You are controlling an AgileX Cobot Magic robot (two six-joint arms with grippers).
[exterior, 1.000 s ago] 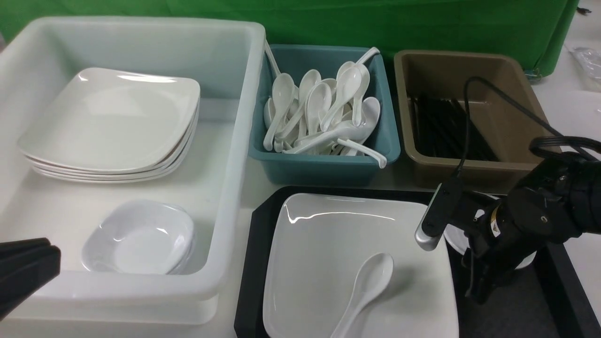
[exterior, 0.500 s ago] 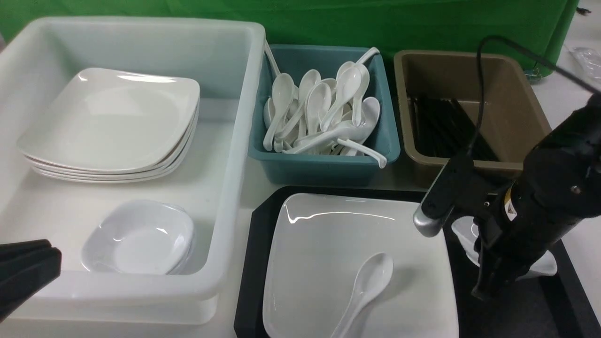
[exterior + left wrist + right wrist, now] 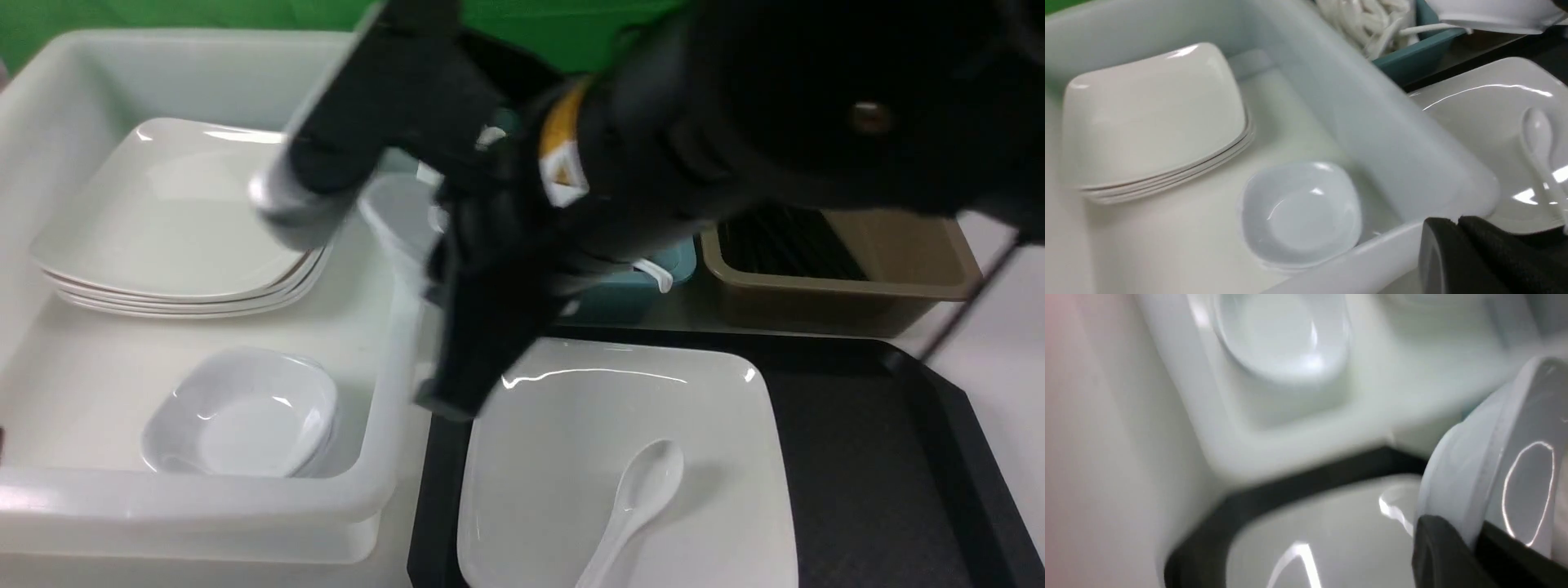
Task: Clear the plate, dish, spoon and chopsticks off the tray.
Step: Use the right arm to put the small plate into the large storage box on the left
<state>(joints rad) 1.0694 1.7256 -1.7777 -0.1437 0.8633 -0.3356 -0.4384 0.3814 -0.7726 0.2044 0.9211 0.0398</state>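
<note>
The white square plate [image 3: 571, 425] lies on the black tray [image 3: 882, 457] with the white spoon [image 3: 645, 490] on it. My right gripper [image 3: 441, 241] is shut on the rim of a small white dish [image 3: 396, 216] and holds it tilted in the air over the white tub's right wall. The right wrist view shows the dish [image 3: 1515, 477] between the fingers [image 3: 1437, 547], above the plate [image 3: 1331, 535]. My left gripper [image 3: 1457, 222] is shut and empty at the tub's near rim, out of the front view. Black chopsticks [image 3: 784, 237] lie in the brown bin.
The white tub [image 3: 392, 408] holds a stack of square plates [image 3: 188, 212] and stacked small dishes [image 3: 245, 412]. A teal bin [image 3: 620, 298] of spoons and the brown bin [image 3: 922, 278] stand behind the tray. My right arm hides much of them.
My right arm has lifted the small dish off the tray's right side and swung it up and left to the tub. My left gripper has dropped out of the front view.
</note>
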